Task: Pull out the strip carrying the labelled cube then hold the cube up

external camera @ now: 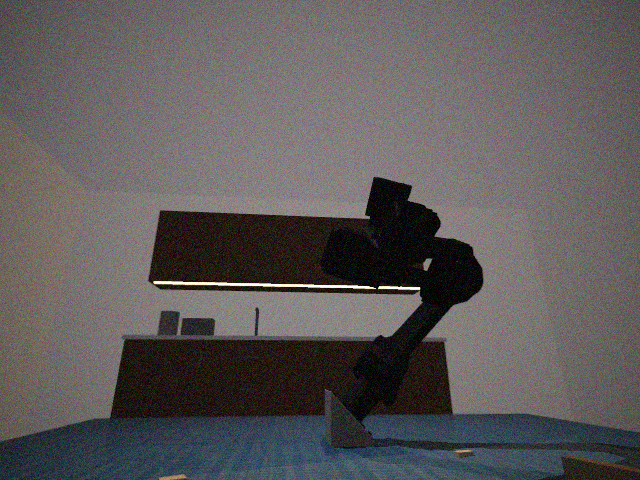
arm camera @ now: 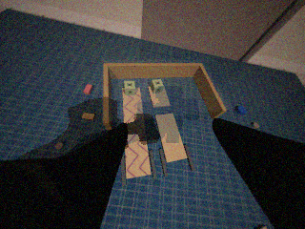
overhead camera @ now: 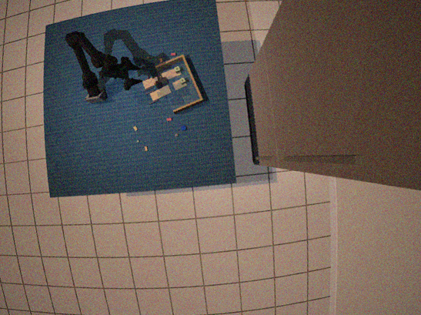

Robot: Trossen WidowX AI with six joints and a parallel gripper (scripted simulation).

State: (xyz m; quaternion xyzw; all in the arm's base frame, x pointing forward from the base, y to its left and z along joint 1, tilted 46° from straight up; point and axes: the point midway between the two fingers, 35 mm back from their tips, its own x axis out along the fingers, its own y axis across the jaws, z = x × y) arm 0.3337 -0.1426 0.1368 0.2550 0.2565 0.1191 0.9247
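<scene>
My gripper (overhead camera: 140, 75) (arm camera: 169, 125) is open and empty, above the near side of the strips. In the wrist view the left strip (arm camera: 138, 164) has a purple zigzag and runs into the wooden frame. A dark shadow crosses its middle; no gap shows. A pale green cube (arm camera: 130, 87) (overhead camera: 177, 69) with dark marks is at its far end. The right strip is in two pieces, a near piece (arm camera: 175, 152) (overhead camera: 160, 93) and a short far piece (arm camera: 161, 99) (overhead camera: 179, 84), with a gap between. Another pale green cube (arm camera: 156, 86) is on the far piece. The marks are too blurred to read.
The wooden frame (arm camera: 152, 71) (overhead camera: 193, 76) has three walls, open toward the arm. Thin dark rails flank the strips' near ends. A red block (arm camera: 88, 89) and an orange block (arm camera: 88, 115) lie left of it; a blue piece (arm camera: 240, 110) (overhead camera: 183, 127) lies right.
</scene>
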